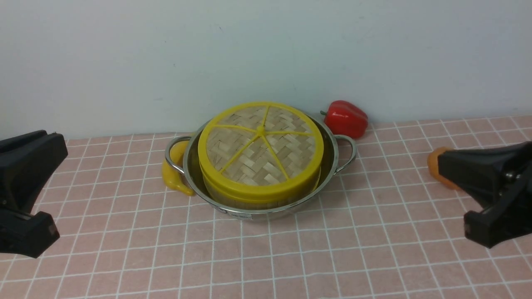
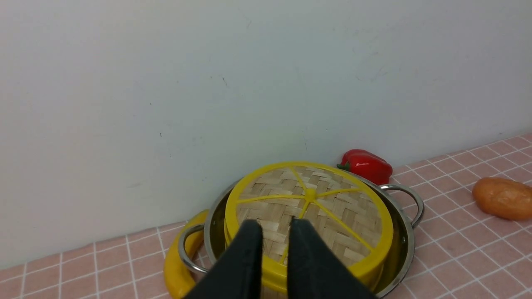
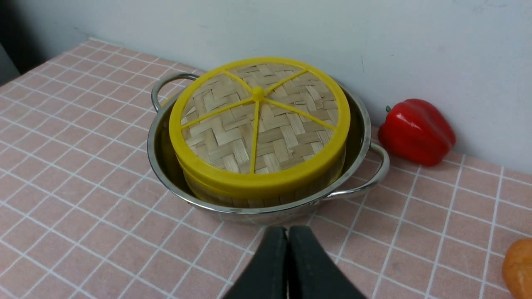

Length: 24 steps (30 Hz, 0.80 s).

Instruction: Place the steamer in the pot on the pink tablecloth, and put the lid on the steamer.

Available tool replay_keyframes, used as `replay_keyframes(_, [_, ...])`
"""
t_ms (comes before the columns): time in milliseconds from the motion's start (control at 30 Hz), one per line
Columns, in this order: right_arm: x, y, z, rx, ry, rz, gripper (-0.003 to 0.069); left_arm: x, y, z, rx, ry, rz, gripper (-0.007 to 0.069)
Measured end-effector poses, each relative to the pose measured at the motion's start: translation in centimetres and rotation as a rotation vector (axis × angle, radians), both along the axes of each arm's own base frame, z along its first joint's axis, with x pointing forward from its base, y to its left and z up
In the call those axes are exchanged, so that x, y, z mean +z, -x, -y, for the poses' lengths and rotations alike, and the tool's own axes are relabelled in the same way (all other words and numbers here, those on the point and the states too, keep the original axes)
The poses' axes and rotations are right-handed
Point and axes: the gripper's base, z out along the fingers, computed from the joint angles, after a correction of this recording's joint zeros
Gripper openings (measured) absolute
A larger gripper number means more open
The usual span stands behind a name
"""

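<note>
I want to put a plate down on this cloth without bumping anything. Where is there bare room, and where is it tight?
Free: the wide strip of pink tablecloth in front of the pot, between the left gripper and right gripper. Crowded: behind and beside the pot, where the red pepper sits by the wall and the yellow banana touches the left handle; an orange item lies right.

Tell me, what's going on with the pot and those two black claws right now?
Left gripper jaws slightly apart, right gripper jaws shut, both empty. Lid on steamer, steamer in pot. Nothing in the way.
</note>
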Motion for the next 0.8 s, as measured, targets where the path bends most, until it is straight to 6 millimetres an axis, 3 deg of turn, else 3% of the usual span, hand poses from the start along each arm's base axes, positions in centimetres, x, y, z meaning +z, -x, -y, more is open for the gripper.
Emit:
replay_keyframes(167, [1.2, 0.9, 3.0, -0.126, -0.037, 0.08, 0.0046, 0.0, 0.0, 0.0, 0.0, 0.0, 0.0, 0.0111])
replay_keyframes(333, [0.4, 3.2, 6.7, -0.315, -0.035, 0.158, 0.0059, 0.0, 0.0, 0.0, 0.0, 0.0, 0.0, 0.0117])
replay_keyframes(500, [-2.6, 6.7, 9.0, -0.459, -0.005, 0.234, 0.0076, 0.0, 0.0, 0.0, 0.0, 0.0, 0.0, 0.0127])
replay_keyframes(800, [-9.0, 10.1, 9.6, -0.513, -0.006, 0.347, 0.0111, 0.0, 0.0, 0.0, 0.0, 0.0, 0.0, 0.0138])
